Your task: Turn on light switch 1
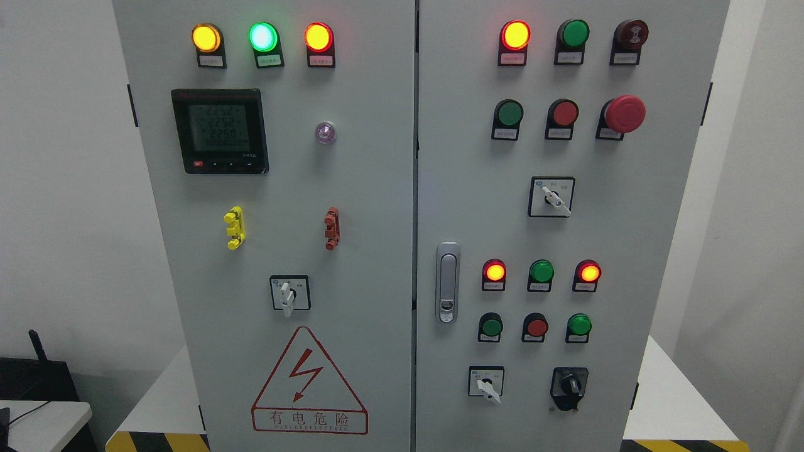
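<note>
Pale grey cabinet (377,251), yellow lamp (206,37), green lamp (263,36), red mushroom button (625,113), red lightning warning triangle (309,376), black-and-yellow striped floor tape (157,441)

I can't make out any part of the robot's body on my screen. Nothing of it shows in front of, beside or below the grey cabinet (377,188), so I report no colours, cables or markings.
</note>
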`<action>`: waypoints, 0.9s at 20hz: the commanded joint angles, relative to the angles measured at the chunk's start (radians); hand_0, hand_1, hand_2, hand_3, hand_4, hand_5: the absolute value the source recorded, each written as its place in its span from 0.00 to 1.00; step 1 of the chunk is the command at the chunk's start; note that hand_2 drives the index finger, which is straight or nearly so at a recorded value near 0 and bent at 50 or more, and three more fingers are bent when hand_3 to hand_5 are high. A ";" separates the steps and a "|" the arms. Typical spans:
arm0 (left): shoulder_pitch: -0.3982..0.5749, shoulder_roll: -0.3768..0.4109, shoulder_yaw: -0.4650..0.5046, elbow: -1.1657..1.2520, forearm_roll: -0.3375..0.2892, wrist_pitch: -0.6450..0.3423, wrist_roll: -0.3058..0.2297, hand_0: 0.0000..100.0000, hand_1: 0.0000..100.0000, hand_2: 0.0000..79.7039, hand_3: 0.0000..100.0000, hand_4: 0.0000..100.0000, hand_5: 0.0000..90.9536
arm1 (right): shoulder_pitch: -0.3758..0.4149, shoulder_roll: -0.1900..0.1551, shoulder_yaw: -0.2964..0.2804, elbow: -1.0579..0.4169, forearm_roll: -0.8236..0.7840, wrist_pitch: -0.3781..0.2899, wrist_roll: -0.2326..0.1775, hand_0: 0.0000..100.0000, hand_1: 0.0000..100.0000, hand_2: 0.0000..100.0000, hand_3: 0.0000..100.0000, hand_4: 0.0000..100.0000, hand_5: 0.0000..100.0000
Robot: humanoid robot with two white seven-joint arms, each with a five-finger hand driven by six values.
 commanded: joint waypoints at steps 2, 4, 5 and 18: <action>0.082 0.006 0.214 -0.220 -0.042 0.002 -0.009 0.13 0.00 0.00 0.00 0.00 0.00 | 0.000 -0.001 0.023 0.000 0.005 0.000 -0.001 0.12 0.39 0.00 0.00 0.00 0.00; 0.108 0.006 0.300 -0.300 -0.044 -0.008 -0.010 0.14 0.00 0.00 0.00 0.00 0.00 | 0.000 -0.001 0.023 0.000 0.005 0.000 -0.001 0.12 0.39 0.00 0.00 0.00 0.00; 0.120 0.006 0.323 -0.331 -0.044 -0.022 -0.009 0.15 0.00 0.00 0.00 0.00 0.00 | 0.000 -0.001 0.023 0.000 0.005 0.000 -0.001 0.12 0.39 0.00 0.00 0.00 0.00; 0.205 0.019 0.658 -0.708 -0.041 -0.318 0.014 0.24 0.00 0.00 0.11 0.14 0.00 | 0.000 -0.001 0.023 0.000 0.005 0.000 -0.001 0.12 0.39 0.00 0.00 0.00 0.00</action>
